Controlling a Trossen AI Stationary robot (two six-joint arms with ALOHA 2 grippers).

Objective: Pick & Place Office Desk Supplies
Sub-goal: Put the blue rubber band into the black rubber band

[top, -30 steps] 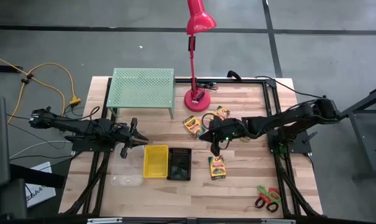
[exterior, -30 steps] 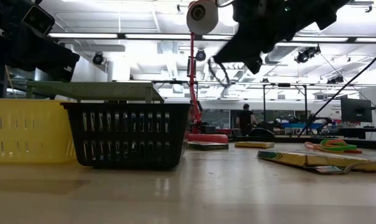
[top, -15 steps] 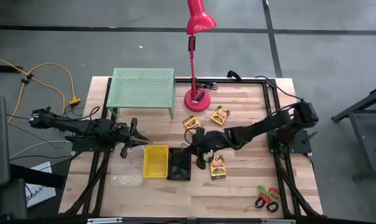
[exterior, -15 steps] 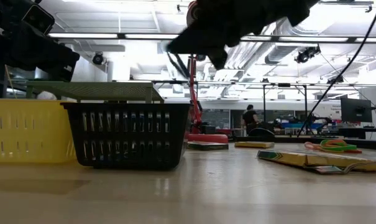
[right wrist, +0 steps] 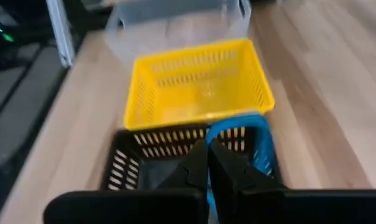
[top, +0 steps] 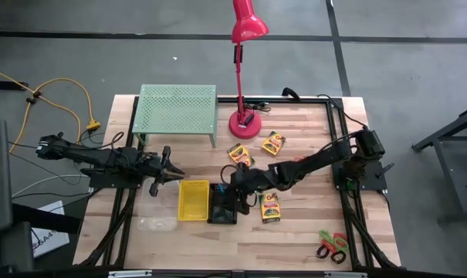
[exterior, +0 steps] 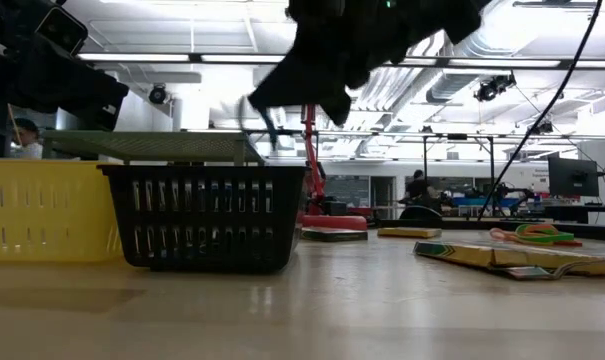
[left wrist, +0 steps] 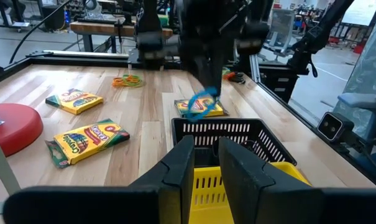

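Observation:
My right gripper [top: 233,193] hangs over the black mesh bin [top: 222,207], shut on a small blue loop [right wrist: 261,140]. The left wrist view shows that loop [left wrist: 203,104] dangling above the bin's far wall [left wrist: 225,129]. The yellow bin [top: 192,199] touches the black bin's left side, and a clear bin [top: 157,223] lies farther left. Three yellow crayon boxes [top: 238,154] [top: 273,143] [top: 269,207] lie flat on the table. Red and green scissors [top: 332,245] rest near the front right. My left gripper [top: 171,174] waits at the table's left, its fingers slightly apart and bare. My right gripper pinches the blue loop's strand [right wrist: 220,129] between its two fingertips. The fingers slant downward, coming from the table's right. The loop hangs slack beside and below the fingertips, clear of the black mesh bin under it.
A light-green perforated rack [top: 177,112] stands at the back left. The red lamp's base [top: 245,122] sits at the back centre. More coloured loops [left wrist: 128,79] lie on the wood beyond the crayon boxes. Bare wood lies along the near edge.
My right gripper has travelled from above the crayon boxes toward the table's left and near edge, sinking a little. It now hangs over the black mesh bin. It has stayed shut, and the blue loop has come with it.

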